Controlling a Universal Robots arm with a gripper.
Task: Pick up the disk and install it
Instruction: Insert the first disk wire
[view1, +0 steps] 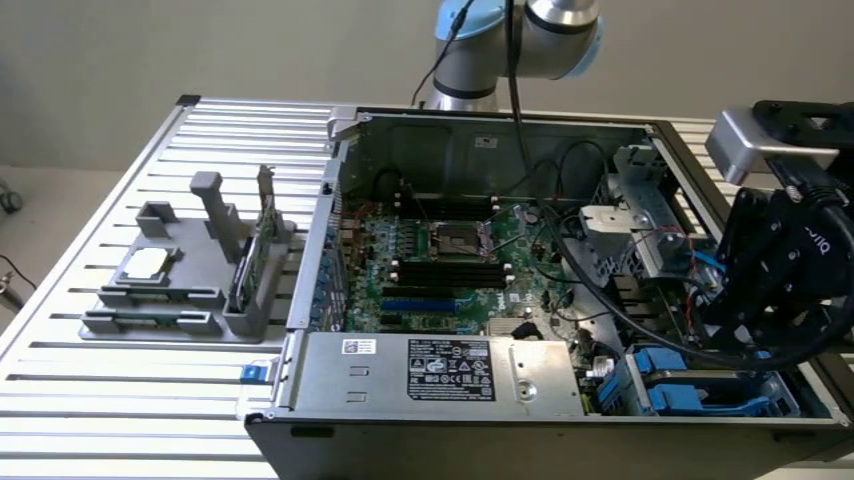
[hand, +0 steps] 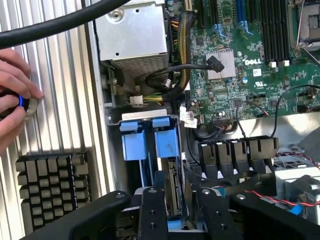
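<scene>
Your gripper (hand: 181, 194) hangs low over the drive bay (hand: 145, 118) in a corner of the computer case (view1: 310, 300); the disk (hand: 173, 177) stands on edge between the jaws, its blue bracket (hand: 166, 142) just beyond the fingertips; the bay takes drives edge-on, hence the upright pose; it sits down in a slot just beside a neighbouring blue bracket (hand: 134, 142), so I judge it seated or nearly so; jaws parted, not clamping: one finger (hand: 152, 212) lies close to the disk's face, the other (hand: 214, 215) stands clear with a gap showing; a person's hand (hand: 15, 95) rests on a blue-lit button (hand: 21, 101) outside the case, well apart from the jaws, probably a control kept ready.
</scene>
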